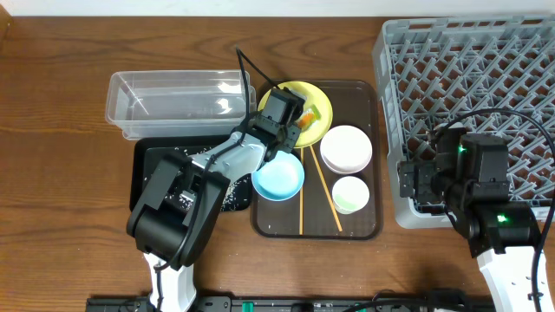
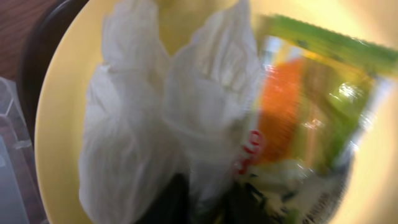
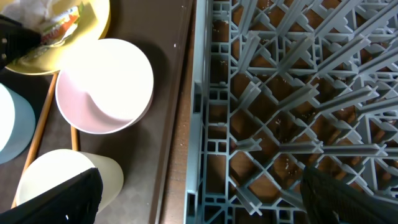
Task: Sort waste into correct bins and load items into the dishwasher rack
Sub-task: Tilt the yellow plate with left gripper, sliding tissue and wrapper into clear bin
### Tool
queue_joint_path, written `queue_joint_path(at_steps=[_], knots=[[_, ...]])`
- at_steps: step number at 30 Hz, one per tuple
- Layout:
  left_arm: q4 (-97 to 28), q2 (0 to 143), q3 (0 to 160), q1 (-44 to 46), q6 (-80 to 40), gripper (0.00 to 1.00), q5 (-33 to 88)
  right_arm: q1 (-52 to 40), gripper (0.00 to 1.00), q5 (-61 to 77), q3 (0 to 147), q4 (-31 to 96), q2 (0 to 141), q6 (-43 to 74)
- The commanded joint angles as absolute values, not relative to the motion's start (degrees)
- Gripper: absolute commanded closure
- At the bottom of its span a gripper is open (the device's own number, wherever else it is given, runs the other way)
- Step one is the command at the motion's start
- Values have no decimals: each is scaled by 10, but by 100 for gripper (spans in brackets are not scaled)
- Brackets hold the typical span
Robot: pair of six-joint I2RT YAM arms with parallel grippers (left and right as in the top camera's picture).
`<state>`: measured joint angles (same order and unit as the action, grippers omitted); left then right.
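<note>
Brown wooden table fills the overhead view, and the left arm's bulk hides much of the black tray under it. The left gripper sits low over the yellow plate. Its tips are buried from this angle, with only an orange corner of the snack wrapper showing beside them. The right gripper hangs at the edge of the dishwasher rack.

The left wrist view is badly blurred. A crumpled white paper wad crowds the lens and covers most of the left fingers, which look pinched together on a fold of it. The wrapper touches the wad on its right; its red lettering is unreadable.

The right wrist view crops the right fingers at the bottom edge. They are spread wide and grip nothing, with the rack's wall below and between them. The white bowl and small white cup lie to their left.
</note>
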<state>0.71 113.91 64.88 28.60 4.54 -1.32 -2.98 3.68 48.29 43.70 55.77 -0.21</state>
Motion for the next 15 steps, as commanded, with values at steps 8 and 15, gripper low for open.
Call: queue_joint_path(at_steps=[8,15], knots=[[-42,1027,652,283,6,94,-20,-34,1,41,494,439,558,4],[-104,911,652,243,-29,94,-22,-34,1,41,494,439,558,4]])
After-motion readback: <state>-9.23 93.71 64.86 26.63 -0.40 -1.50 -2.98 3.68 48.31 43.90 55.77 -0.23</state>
